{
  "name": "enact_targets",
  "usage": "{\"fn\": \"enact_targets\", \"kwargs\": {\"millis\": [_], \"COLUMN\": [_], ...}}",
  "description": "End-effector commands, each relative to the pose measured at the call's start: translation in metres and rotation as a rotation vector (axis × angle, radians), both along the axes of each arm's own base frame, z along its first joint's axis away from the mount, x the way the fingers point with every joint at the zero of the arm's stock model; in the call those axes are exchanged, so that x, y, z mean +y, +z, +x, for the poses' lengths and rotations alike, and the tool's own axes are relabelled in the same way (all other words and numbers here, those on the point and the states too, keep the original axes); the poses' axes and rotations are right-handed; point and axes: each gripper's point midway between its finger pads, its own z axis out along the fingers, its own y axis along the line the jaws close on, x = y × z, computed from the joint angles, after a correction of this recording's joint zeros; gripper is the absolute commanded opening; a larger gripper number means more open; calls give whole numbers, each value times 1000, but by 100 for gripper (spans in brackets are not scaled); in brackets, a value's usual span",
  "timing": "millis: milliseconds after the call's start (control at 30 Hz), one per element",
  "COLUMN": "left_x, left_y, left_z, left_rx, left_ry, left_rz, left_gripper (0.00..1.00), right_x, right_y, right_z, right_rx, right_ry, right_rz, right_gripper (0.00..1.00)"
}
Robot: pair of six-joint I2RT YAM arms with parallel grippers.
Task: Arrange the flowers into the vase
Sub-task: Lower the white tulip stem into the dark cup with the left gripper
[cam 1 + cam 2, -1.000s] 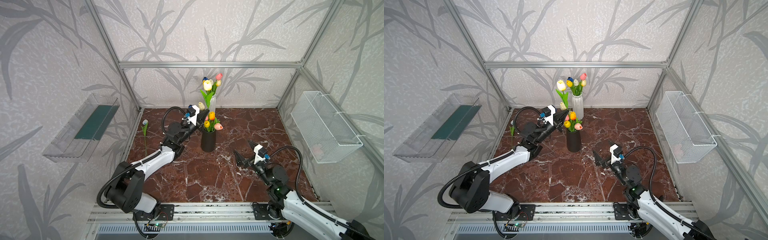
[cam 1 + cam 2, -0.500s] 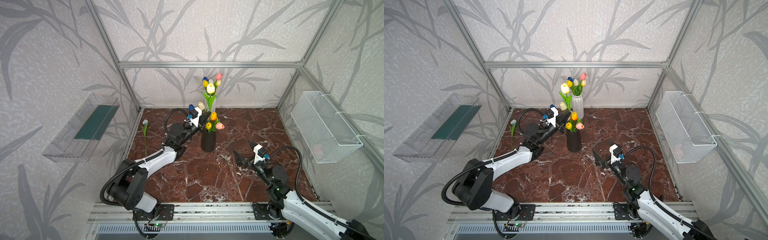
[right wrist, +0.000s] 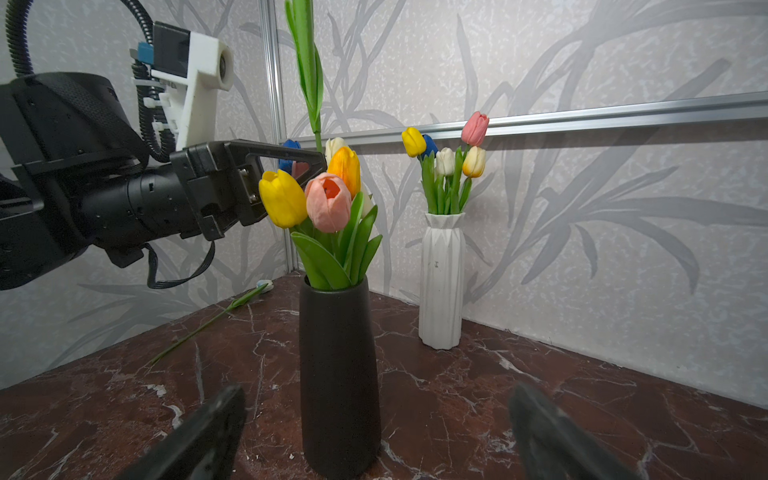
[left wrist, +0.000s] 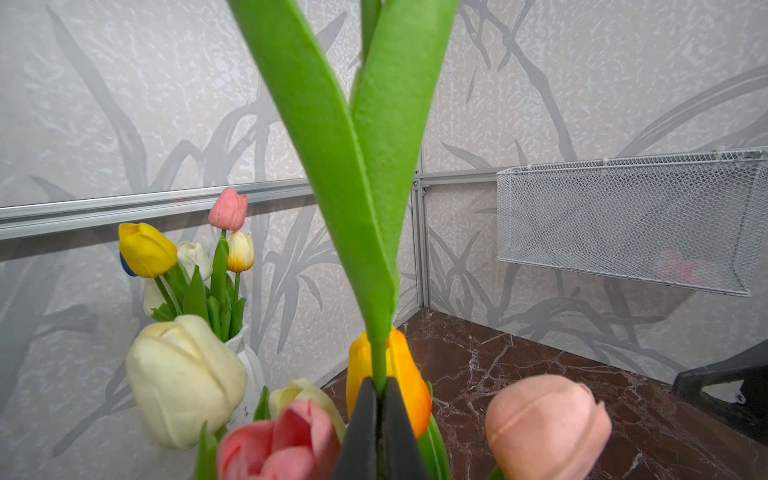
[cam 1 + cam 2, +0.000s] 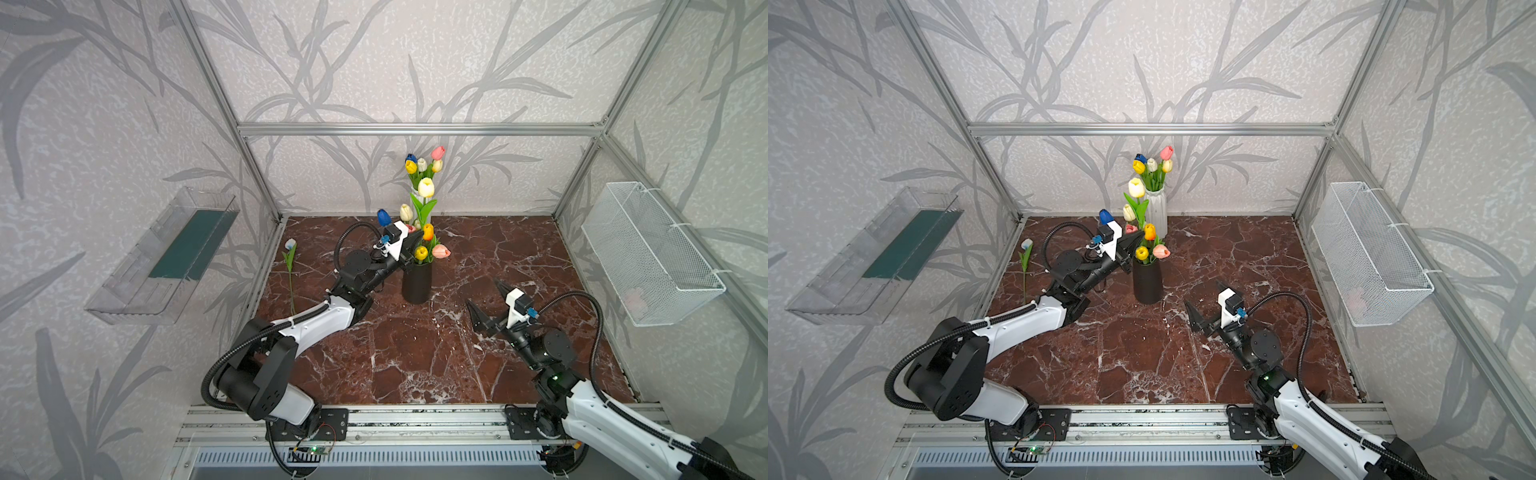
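Though in L tool (image 4: 377,385), stem (image 4: 378,359) end unseen.

So the left arm (image 5: 316,324) is stretched out from the front-left corner of the bench (image 5: 415,353) toward the back middle, forearm angled up, wrist roughly level. The left pincer (image 4: 378,385) is pinched tight on a green stem (image 4: 379,361), jaws basically together. The right arm (image 5: 602,415) comes in from the front-right corner, elbow folded, wrist roughly level. The right pincer (image 5: 486,296) is spread wide with nothing in it, right of centre, off the surface, how far is hard to tell.
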Motion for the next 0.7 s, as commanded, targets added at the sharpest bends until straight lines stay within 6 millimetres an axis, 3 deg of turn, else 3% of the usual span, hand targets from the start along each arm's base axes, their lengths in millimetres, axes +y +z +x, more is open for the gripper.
{"fn": "enact_targets", "kwargs": {"millis": [0,167,333,667], "left_x": [-6,-9,-13,-17], "left_y": [-15,-15,-30,-41], "left_z": [7,7,11,14], "left_rx": [13,16,44,65], "left_ry": [10,-7,-11,-25], "left_rz": [60,65,79,88], "left_gripper": [0,0,0,0], "right_x": [-1,0,1,4], "right_y": [6,4,3,-2], "right_z": [-2,-2,-1,1], "right_rx": [-34,-30,-27,-13], "right_ry": [4,6,10,11], "right_rz": [10,6,2,-8], "right_gripper": [99,99,99,99]}}
